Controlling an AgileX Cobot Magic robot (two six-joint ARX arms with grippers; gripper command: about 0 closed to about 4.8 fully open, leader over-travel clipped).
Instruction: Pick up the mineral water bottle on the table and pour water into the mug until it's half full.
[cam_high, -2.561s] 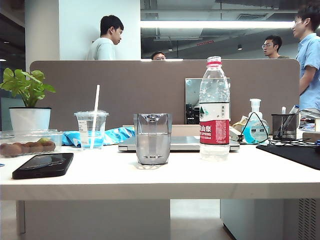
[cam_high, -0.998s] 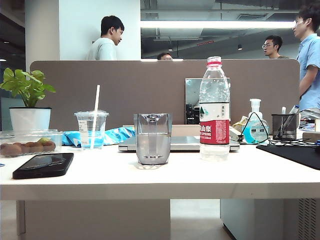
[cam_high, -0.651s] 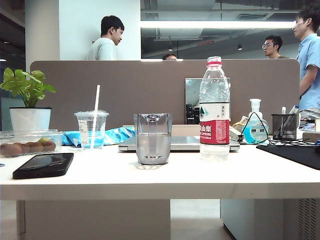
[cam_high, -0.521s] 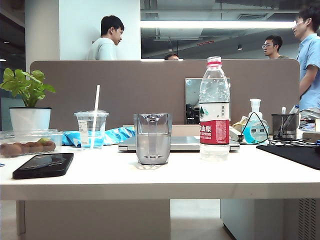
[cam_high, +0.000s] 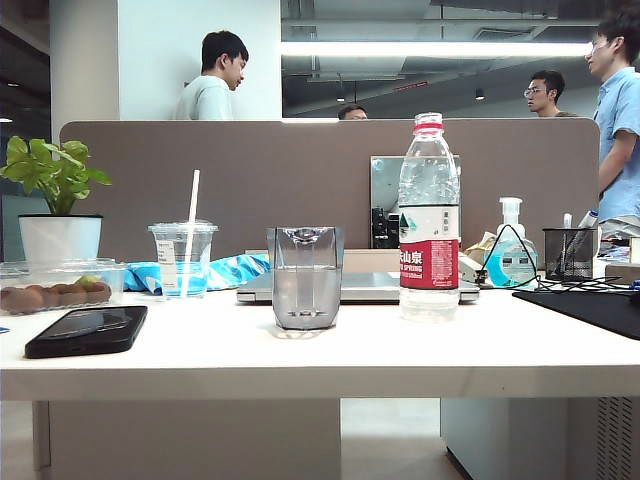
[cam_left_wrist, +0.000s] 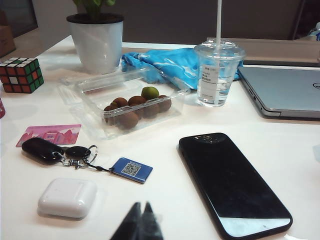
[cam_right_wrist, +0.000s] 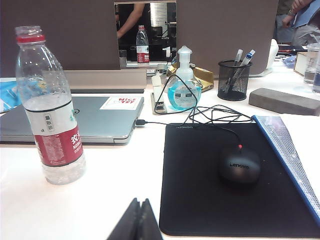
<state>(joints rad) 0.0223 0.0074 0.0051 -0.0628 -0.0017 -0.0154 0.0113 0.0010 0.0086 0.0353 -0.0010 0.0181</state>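
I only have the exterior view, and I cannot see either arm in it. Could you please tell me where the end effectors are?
Observer: The right end effector is shut and empty, over the table. The mineral water bottle stands ahead of it, apart from it.
Operator: Thank you. And the left one?
Observer: The left end effector is shut too and holds nothing. It is close to a black phone.
Operator: Is there anything near the bottle that I might miss?
Observer: Yes, a black mouse sits on the mouse pad, apart from the bottle.
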